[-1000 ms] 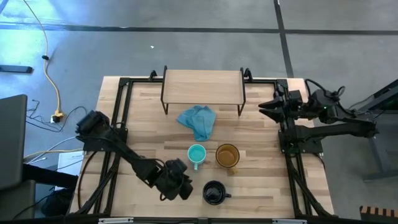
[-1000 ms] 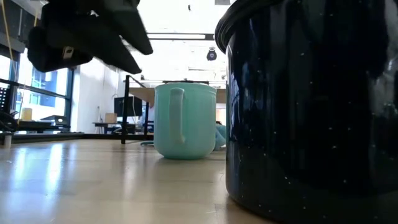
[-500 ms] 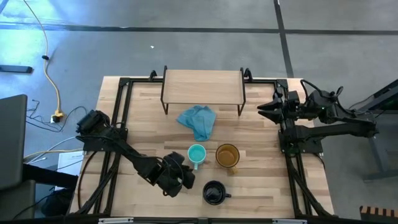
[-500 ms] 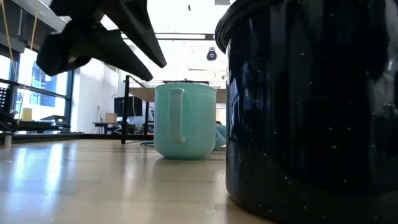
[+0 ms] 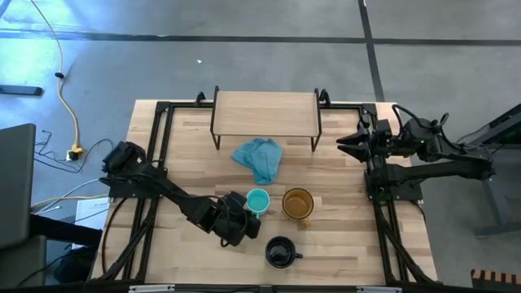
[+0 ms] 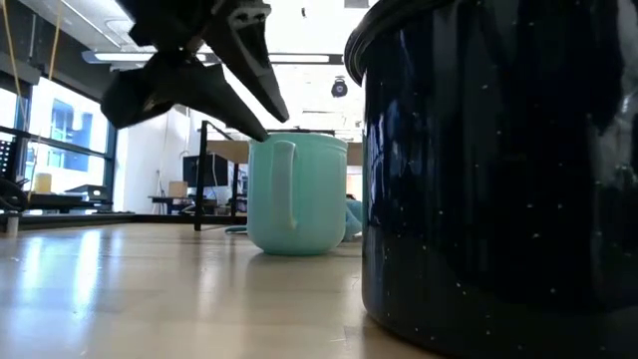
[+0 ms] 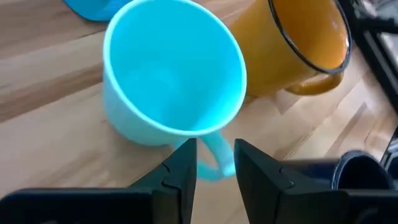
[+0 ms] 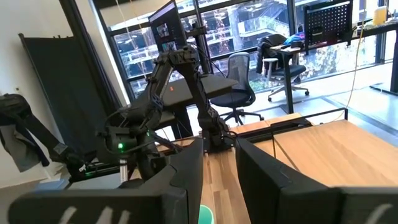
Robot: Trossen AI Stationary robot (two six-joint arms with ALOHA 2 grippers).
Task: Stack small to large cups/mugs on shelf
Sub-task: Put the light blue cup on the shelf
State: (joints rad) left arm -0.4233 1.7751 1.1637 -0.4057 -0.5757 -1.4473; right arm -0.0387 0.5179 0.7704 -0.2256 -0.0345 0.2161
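Observation:
The small teal mug [image 5: 257, 200] stands upright on the table, its handle [image 7: 214, 163] toward the near edge. The amber mug [image 5: 298, 203] stands just to its right, and the black mug [image 5: 281, 252] stands nearer, filling the right of the low view [image 6: 498, 170]. My left gripper [image 5: 249, 217] is open just near-left of the teal mug. In the left wrist view its fingers [image 7: 214, 149] stand on either side of the handle. The light-wood shelf [image 5: 264, 114] stands on black legs at the far edge. My right gripper [image 5: 340, 144] waits open at the table's right side.
A blue-teal cloth [image 5: 259, 157] lies crumpled between the shelf and the mugs. Black frame rails [image 5: 155, 155] run along the table's left and right sides. The right arm's base [image 5: 391, 183] stands on the right edge. Bare wood lies left of the mugs.
My left gripper has moved toward the far edge, closing in on the teal mug; in the low view its fingertips have come from up left to just above the mug's handle. The mugs have stayed in place.

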